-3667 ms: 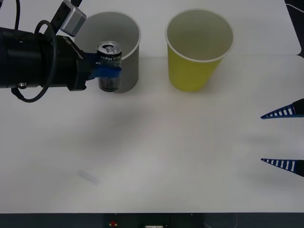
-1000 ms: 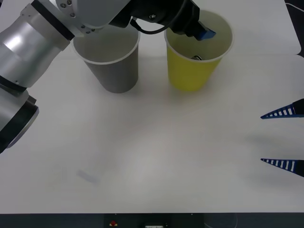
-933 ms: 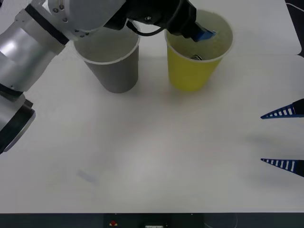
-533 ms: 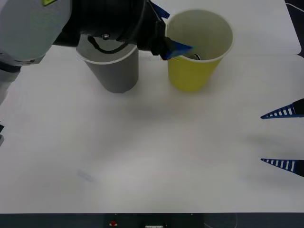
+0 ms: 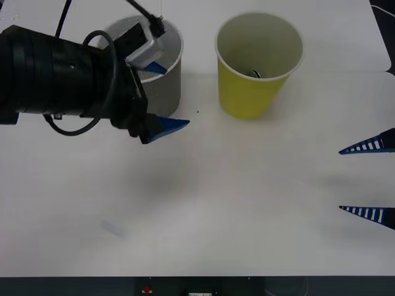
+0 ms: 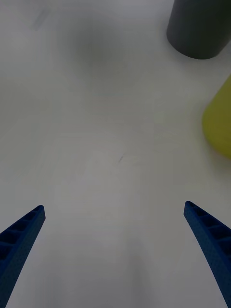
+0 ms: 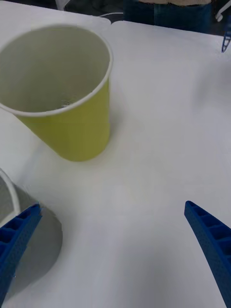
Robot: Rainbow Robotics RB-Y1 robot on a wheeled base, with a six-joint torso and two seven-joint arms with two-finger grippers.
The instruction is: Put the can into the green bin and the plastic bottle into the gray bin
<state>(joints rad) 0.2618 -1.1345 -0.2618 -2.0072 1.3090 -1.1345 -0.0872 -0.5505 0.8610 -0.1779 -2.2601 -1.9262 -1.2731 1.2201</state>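
The can (image 5: 254, 74) lies inside the green bin (image 5: 247, 102) at upper centre, both grippers' jaws spread empty, so the bottle step for the gray bin (image 5: 168, 86) remains.

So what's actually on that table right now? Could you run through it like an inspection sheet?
Surface: white table, faint smudges.
Job's things: green bin upright, the can just visible inside it; gray bin upright beside it, apart.
Clutter: nothing seen.
Grippers: left gripper open, in front of the gray bin; right gripper open, parked at the table's right edge.
Cables: black cable looped on the left arm.
Surroundings: a person's dark clothing beyond the table.
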